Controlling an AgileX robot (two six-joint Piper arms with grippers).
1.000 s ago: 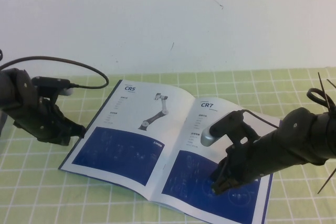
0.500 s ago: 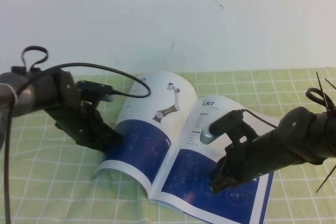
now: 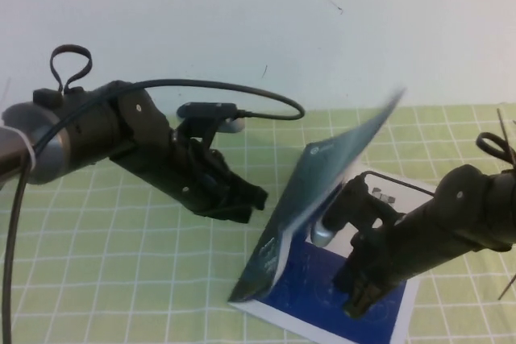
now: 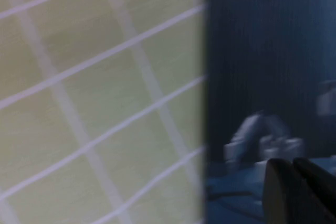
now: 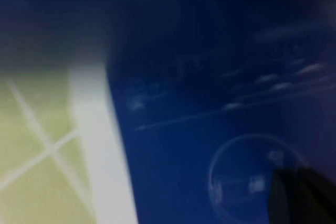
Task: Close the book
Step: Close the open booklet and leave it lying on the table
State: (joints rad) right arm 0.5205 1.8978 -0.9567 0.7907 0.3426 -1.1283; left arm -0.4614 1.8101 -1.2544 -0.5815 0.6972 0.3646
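The left gripper (image 3: 256,197) hangs above the middle of the table, at the end of the black left arm that reaches in from the left side. In the left wrist view its two dark fingers (image 4: 281,192) lie pressed together, with only a thin line between them. Its tip is just beside the outer face of the raised half of the thin paper book with dark blue covers (image 3: 322,183). We cannot tell whether it touches this face.

The book is to the right of the centre, on the light green tablecloth with white grid lines (image 3: 121,279). It is half open. Its left half stands up steeply and leans toward the right, and the top corner of this half is blurred. Its right half lies flat on the cloth and shows a large blue printed area and a white margin.

The right gripper (image 3: 356,302) points down onto this flat blue page, near the front edge of the book, and it seems to rest on the paper. Its dark fingers are close together. The right wrist view shows the blue page very near, with the white margin and some green cloth beside it.

A black cable (image 3: 201,84) curves above the left arm, in front of the plain white wall (image 3: 242,22).
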